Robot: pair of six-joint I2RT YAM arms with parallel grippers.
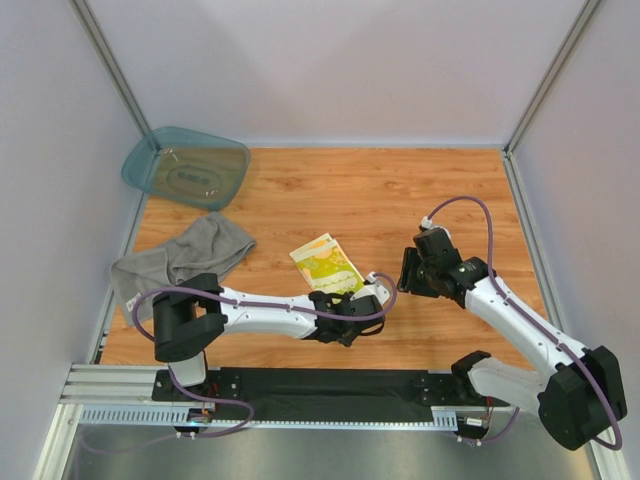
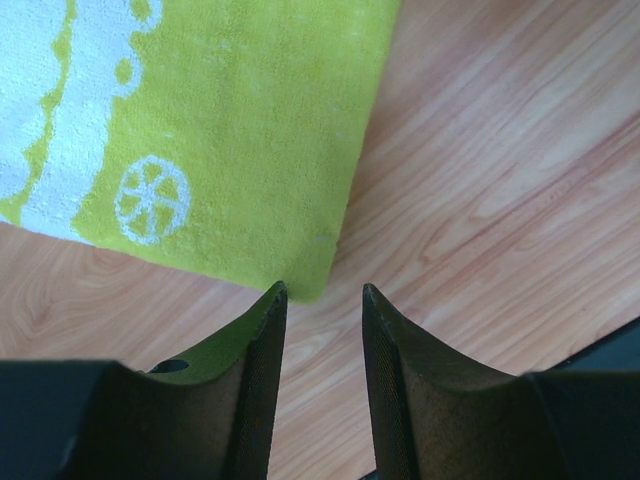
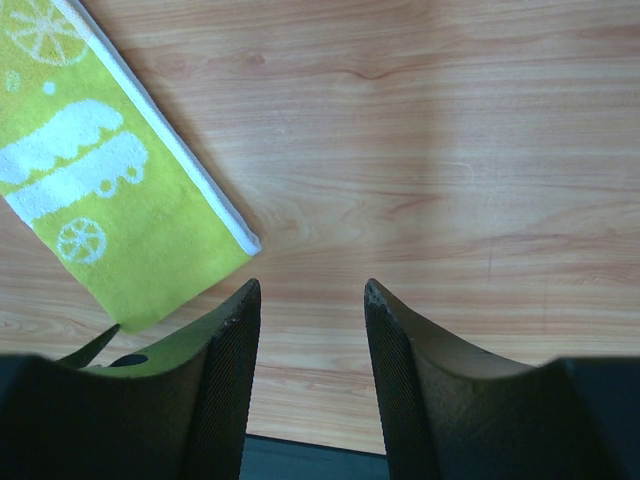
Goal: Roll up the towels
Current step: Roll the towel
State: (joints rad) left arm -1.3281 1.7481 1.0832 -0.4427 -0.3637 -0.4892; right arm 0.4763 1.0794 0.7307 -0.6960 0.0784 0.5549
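The small yellow-and-white patterned towel [image 1: 325,263] lies flat mid-table. Its near corner [image 2: 230,130] sits just beyond my left gripper [image 2: 322,290], which stands open over bare wood with nothing between its fingers. From above, the left gripper [image 1: 352,300] is at the cloth's near right corner. My right gripper [image 1: 408,272] hovers to the right of that cloth, open and empty [image 3: 310,285], with the cloth [image 3: 100,190] off to its left. The large grey towel [image 1: 180,255] lies crumpled at the left edge, away from both grippers.
A translucent teal plastic tub [image 1: 185,165] leans at the back left corner. White walls enclose the wooden table [image 1: 400,190] on three sides. A black strip and a metal rail [image 1: 300,395] run along the near edge by the arm bases.
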